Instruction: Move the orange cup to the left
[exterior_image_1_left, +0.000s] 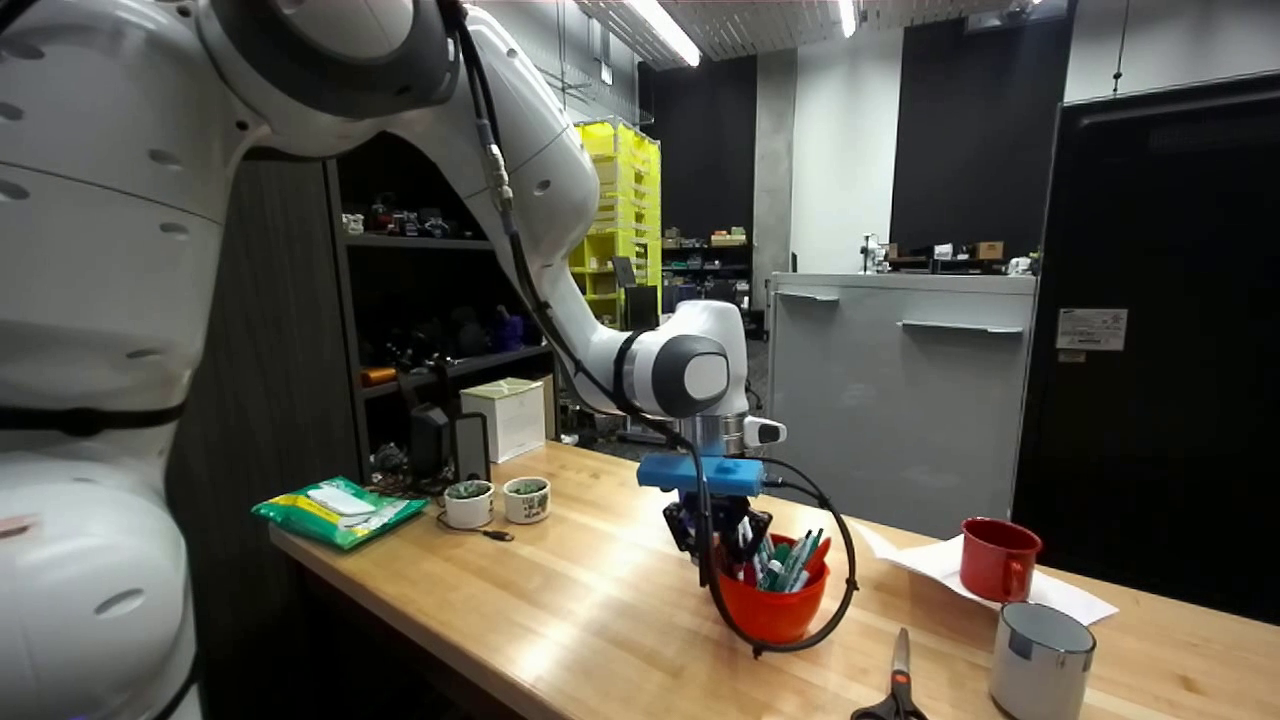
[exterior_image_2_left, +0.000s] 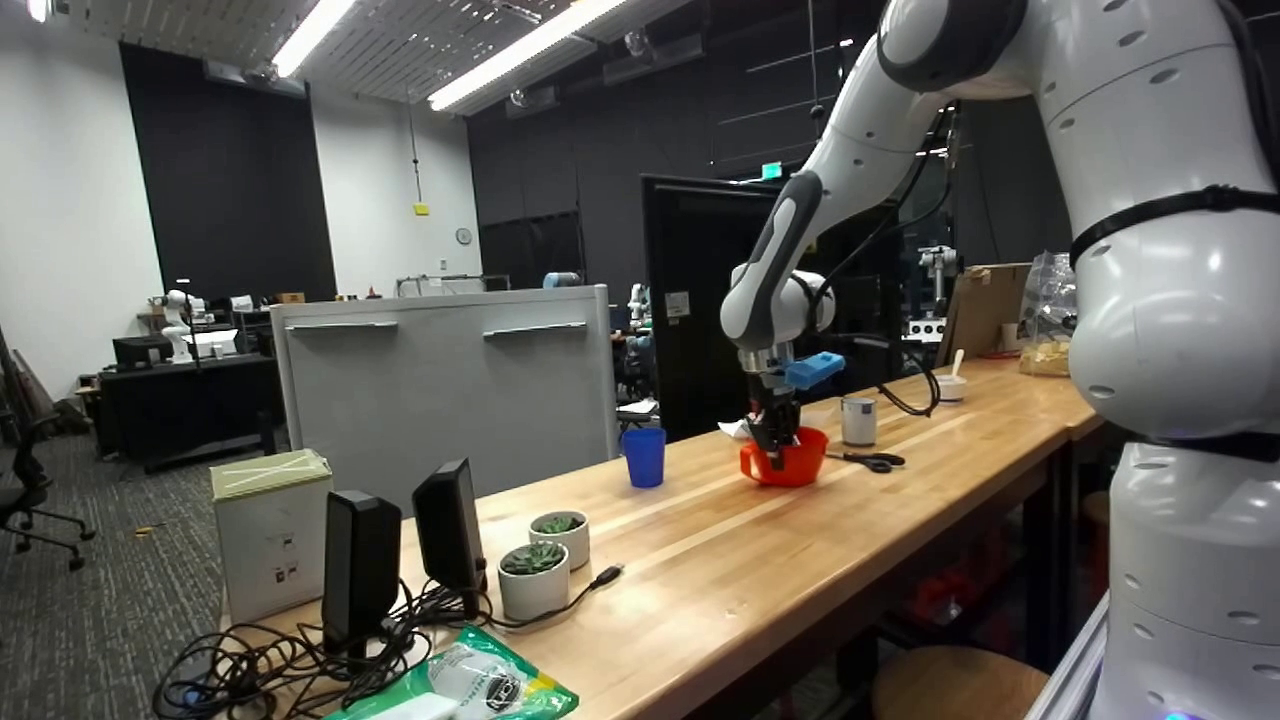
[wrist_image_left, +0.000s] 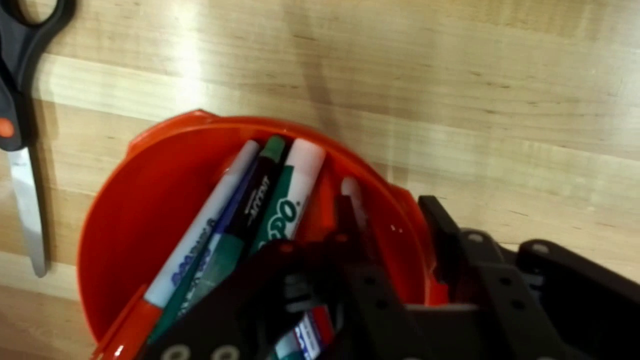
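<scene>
The orange cup (exterior_image_1_left: 768, 612) stands upright on the wooden table, with several pens and markers in it. It also shows in an exterior view (exterior_image_2_left: 800, 462), with its handle, and in the wrist view (wrist_image_left: 120, 225). My gripper (wrist_image_left: 389, 215) is open and points down at the cup's rim. In the wrist view one finger is inside the cup and the other outside, with the cup wall between them and gaps on both sides. The gripper also shows over the cup in both exterior views (exterior_image_1_left: 722, 540) (exterior_image_2_left: 775, 445). Part of the cup's inside is hidden by the gripper.
Scissors (exterior_image_1_left: 900, 685) lie beside the cup. A white-grey mug (exterior_image_1_left: 1040, 662) and a darker red mug (exterior_image_1_left: 1000, 560) on paper stand nearby. A blue cup (exterior_image_2_left: 644, 458) stands on the other side, with small potted plants (exterior_image_2_left: 534, 580) and black speakers (exterior_image_2_left: 362, 560) farther along. The arm's cable (exterior_image_1_left: 850, 560) loops past the cup.
</scene>
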